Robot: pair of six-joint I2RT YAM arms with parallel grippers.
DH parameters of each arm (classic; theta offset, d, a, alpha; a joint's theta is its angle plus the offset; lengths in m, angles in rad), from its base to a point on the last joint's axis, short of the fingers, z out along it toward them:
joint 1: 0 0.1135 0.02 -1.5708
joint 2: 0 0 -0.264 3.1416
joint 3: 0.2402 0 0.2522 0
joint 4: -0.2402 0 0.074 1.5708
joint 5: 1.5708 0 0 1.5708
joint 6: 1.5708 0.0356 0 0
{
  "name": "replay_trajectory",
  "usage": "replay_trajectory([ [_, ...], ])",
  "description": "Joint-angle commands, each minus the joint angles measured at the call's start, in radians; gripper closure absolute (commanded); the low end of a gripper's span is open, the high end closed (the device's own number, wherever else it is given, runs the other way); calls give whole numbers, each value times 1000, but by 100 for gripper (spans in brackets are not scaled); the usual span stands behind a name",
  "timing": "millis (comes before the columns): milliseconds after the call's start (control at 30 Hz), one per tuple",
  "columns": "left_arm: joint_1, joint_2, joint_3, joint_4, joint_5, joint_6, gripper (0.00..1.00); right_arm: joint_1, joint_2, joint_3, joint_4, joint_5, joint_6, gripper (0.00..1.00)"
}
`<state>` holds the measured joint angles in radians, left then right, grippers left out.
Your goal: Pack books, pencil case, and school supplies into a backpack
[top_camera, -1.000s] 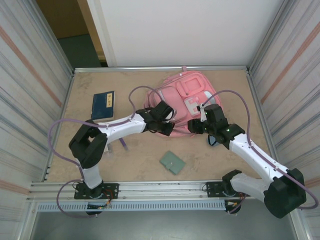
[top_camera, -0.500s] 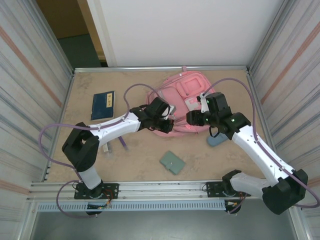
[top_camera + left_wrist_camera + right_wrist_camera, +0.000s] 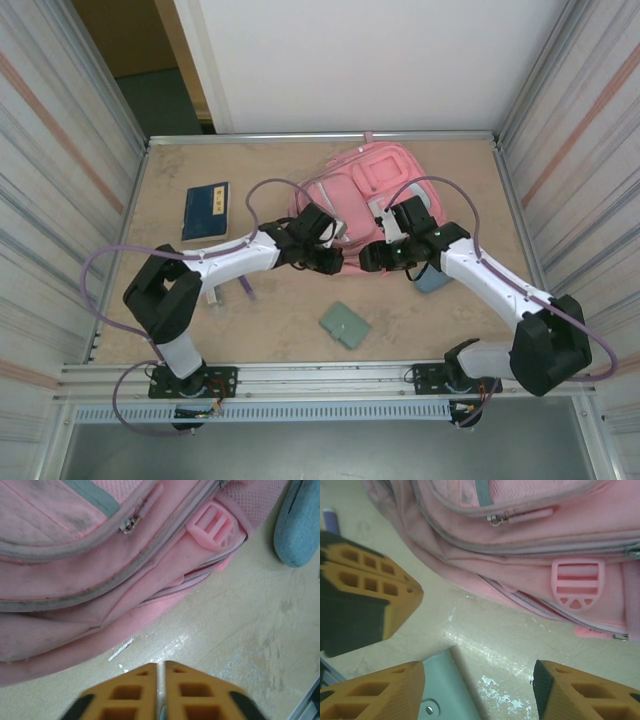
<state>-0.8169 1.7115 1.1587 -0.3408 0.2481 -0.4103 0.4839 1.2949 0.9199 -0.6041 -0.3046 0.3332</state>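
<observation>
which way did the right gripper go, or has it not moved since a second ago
Yes. Against the folder, which lies unmoved, the right gripper has shifted left along the backpack's near edge, jaws open.

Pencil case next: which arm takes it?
Probably right. The right gripper has its jaws open, and the pencil case lies on the table beside that arm. The left gripper is shut and sits further from it, by the lower edge of the backpack.

The right arm (image 3: 485, 283) covers part of the pencil case (image 3: 432, 283), and with the left arm (image 3: 240, 258) hides the backpack (image 3: 365, 180) along its near edge. Print on the book (image 3: 206, 210) is too small to read.
</observation>
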Motion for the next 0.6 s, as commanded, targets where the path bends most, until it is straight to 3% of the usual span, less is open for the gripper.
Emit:
replay_trajectory([
  [0, -3, -20, 30, -17, 27, -23, 73, -35, -12, 49, 0, 52, 26, 41],
  [133, -76, 11, 54, 0, -75, -133, 64, -93, -24, 14, 48, 65, 100, 42],
  [233, -96, 5, 40, -1, -182, -189, 62, -107, -28, -37, 114, -31, 197, 48],
  [300, -76, -1, 16, 6, -184, -200, 61, -93, -33, -84, 174, -77, 221, 49],
  [400, -39, 0, -3, -2, -158, -194, 62, -61, 7, -59, 139, -35, 83, 50],
  [567, 23, -66, -51, -6, -152, -195, 62, 55, 123, 82, 35, 60, -332, 50],
])
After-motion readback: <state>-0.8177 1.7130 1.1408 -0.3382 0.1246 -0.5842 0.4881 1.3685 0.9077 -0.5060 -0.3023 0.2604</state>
